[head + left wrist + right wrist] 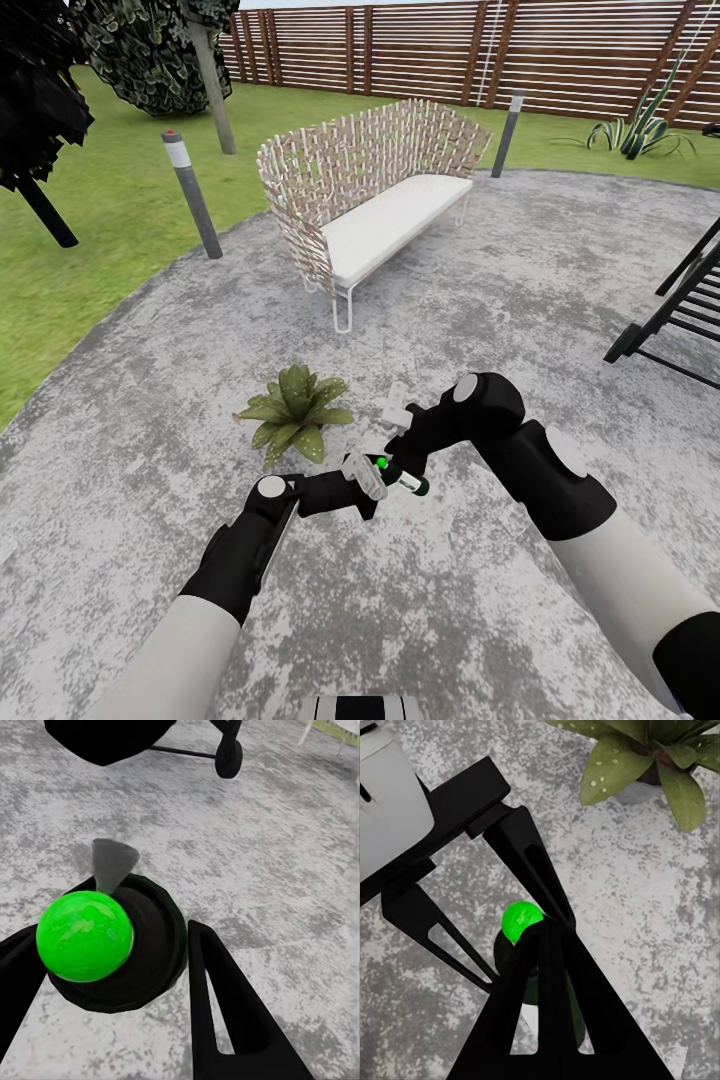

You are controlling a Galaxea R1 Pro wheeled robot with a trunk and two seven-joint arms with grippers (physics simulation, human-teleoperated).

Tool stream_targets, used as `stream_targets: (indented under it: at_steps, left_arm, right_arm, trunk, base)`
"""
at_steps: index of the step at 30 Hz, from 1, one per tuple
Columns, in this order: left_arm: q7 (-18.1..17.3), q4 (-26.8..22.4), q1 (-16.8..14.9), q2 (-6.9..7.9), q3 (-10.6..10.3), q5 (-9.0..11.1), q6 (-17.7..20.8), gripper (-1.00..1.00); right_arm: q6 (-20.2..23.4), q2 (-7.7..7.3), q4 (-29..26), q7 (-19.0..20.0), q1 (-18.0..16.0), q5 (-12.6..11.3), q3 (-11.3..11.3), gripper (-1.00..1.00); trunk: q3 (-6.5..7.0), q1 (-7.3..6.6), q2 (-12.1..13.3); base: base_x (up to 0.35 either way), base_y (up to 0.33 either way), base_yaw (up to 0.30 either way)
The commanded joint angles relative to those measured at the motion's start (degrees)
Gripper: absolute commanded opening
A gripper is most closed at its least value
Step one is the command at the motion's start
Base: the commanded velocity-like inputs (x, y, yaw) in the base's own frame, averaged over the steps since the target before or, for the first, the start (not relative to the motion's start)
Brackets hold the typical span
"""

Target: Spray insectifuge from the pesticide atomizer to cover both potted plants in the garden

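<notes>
So right in front of the robot, low over the grey paving (560, 300), both arms meet in the middle. The left gripper has the pesticide atomizer (405, 480) pinched between its fingers. In the right wrist view you can see the right fingers closed on each other in front of the dark bottle, with its bright green ball tip (522, 921) poking out beside them. The left gripper (362, 478) comes in from the left, and its fingers (225, 1012) stand apart on either side of that same green tip (84, 935) and black collar. From what I can see they grip the bottle at that collar.

Handling guess: it's a slim, rigid bottle, probably light, smooth-sided, so I'd expect it to twist or slide if only pinched near one end. The body looks like the safe place to clamp, though the left fingers sit up at the collar. The top end is the bit you'd press, so the right fingers should work that and not carry any weight.

Just beyond the grippers, a little to the left, sits a potted plant (293, 412), a low rosette of spotted leaves. It's near enough that the right wrist view catches its leaves (645, 757).

Further out there's a woven bench (370, 200) with a white cushion, grey bollard posts (192, 195), lawn (90, 230) on the left, and the slatted fence (450, 50) at the far end.
</notes>
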Motion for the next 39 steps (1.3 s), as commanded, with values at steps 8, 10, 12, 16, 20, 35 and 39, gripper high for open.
stream_targets:
  at_steps: [8, 10, 12, 16, 20, 35, 39]
  left_arm:
    - [-0.3, -0.1, 0.0, -0.03, 0.0, 0.1, 0.6, -1.00]
    - [-0.3, -0.1, 0.0, -0.03, 0.0, 0.1, 0.6, -1.00]
    - [-0.4, -0.1, 0.0, -0.03, 0.0, 0.2, 0.6, -1.00]
    - [-0.4, -0.1, 0.0, -0.03, 0.0, 0.2, 0.6, -1.00]
    - [-0.3, -0.2, 0.0, -0.03, 0.0, 0.2, 0.6, -1.00]
    - [-0.5, -1.2, 0.0, -0.03, 0.1, 3.0, 1.0, -1.00]
    - [-0.4, -1.5, 0.0, -0.03, 0.2, 3.0, 1.1, -1.00]
  right_arm:
    - [0.4, 0.06, -0.1, 0.5, -0.1, 0.5, 0.0, -1.00]
    - [0.4, 0.23, -0.1, 0.5, -0.1, 0.5, 0.1, -1.00]
    - [0.3, 0.70, 0.0, 0.5, -0.1, 0.5, 0.1, -1.00]
    - [0.3, 1.17, 0.1, 0.5, -0.1, 0.5, 0.1, -1.00]
    - [0.3, 1.27, 0.2, 0.5, -0.1, 0.5, 0.1, -1.00]
    - [0.3, 1.26, 0.3, 0.5, -0.1, 0.5, 0.1, -1.00]
    - [0.3, 1.29, 0.3, 0.5, -0.1, 0.5, 0.1, -1.00]
  trunk:
    - [-0.04, -0.01, 0.0]
    - [-0.04, -0.01, 0.0]
    - [-0.04, -0.01, 0.0]
    - [-0.04, -0.01, 0.0]
    - [-0.04, -0.01, 0.0]
    - [-0.04, -0.01, 0.0]
    - [-0.04, -0.01, 0.0]
  base:
    - [0.000, 0.000, 0.000]
    - [0.000, 0.000, 0.000]
    - [0.000, 0.000, 0.000]
    - [0.000, 0.000, 0.000]
    - [0.000, 0.000, 0.000]
    - [0.000, 0.000, 0.000]
    - [0.000, 0.000, 0.000]
